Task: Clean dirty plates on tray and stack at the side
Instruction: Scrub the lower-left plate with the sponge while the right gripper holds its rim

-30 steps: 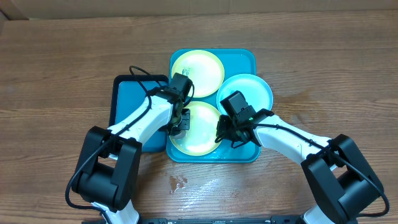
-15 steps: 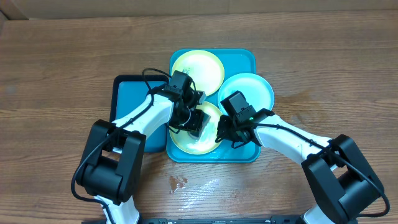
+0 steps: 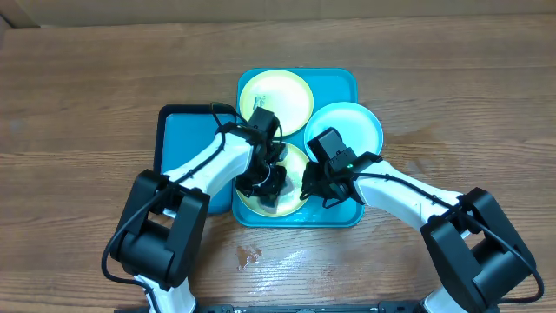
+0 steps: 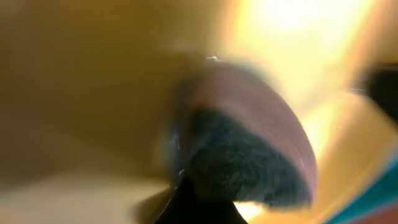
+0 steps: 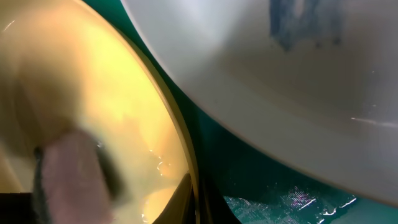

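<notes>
The light-teal tray (image 3: 340,83) holds three plates: a yellow-green one at the back (image 3: 275,94), a teal-rimmed one (image 3: 347,127) overhanging the right rim, and a yellow-green one at the front (image 3: 291,202). My left gripper (image 3: 266,184) is shut on a dark sponge and presses it onto the front plate; the blurred left wrist view shows the sponge (image 4: 249,155) against the yellow plate (image 4: 93,81). My right gripper (image 3: 311,188) is shut on the front plate's right rim (image 5: 189,186), with the teal-rimmed plate (image 5: 280,87) just beside it.
A smaller dark-rimmed blue tray (image 3: 178,148) lies against the big tray's left side, under my left arm. A small wet patch (image 3: 249,254) marks the wooden table in front of the trays. The tray floor (image 5: 273,199) looks wet.
My left gripper has moved with the sponge from the front plate's left edge rightward onto its middle. The right arm and the plates have stayed put.
</notes>
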